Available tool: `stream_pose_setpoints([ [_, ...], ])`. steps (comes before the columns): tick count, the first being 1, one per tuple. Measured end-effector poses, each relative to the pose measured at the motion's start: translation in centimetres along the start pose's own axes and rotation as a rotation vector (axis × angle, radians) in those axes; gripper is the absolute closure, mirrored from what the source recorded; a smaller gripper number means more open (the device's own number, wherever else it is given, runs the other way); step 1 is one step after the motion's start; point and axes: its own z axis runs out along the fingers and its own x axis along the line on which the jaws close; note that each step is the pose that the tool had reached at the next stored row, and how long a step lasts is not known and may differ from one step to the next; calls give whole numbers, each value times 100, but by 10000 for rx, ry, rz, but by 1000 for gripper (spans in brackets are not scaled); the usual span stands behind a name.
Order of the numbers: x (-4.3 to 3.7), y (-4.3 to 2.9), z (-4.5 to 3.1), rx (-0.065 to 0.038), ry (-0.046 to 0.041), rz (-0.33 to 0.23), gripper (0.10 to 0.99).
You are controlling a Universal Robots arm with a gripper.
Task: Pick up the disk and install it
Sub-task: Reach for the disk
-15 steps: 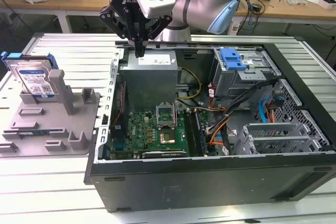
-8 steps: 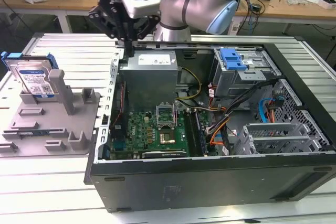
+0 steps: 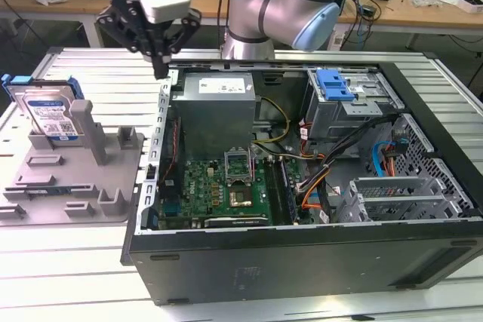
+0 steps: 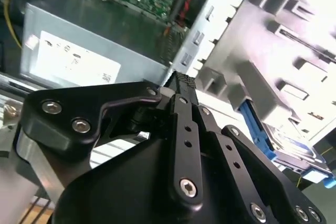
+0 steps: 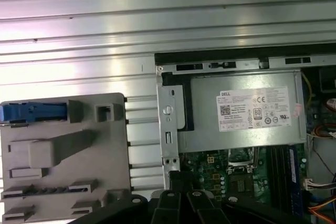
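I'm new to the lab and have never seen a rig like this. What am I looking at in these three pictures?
A robot arm works over an open computer case on a metal table. The exterior view comes from a camera off the arm; both wrist views come from cameras riding on it, so its black end effector, the grasping part, juts into them. The end effector is shut, holds nothing, and hangs above the case's edge toward the exterior view's left. Further left, a grey holder carries the disk, a silvery drive in a blue frame, standing on edge and not yet picked up. Inside the case lie a green circuit board and a grey power supply.
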Motion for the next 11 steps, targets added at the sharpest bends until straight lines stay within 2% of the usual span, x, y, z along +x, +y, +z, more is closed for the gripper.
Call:
stream_pose_setpoints([
  [3,138,44,12,0,-1,0,980],
  [4,237,77,20,1,0,0,980],
  [6,333,110,30,-1,-2,2,980],
  [7,408,134,36,-1,-2,0,980],
  [11,597,197,52,2,0,2,980],
])
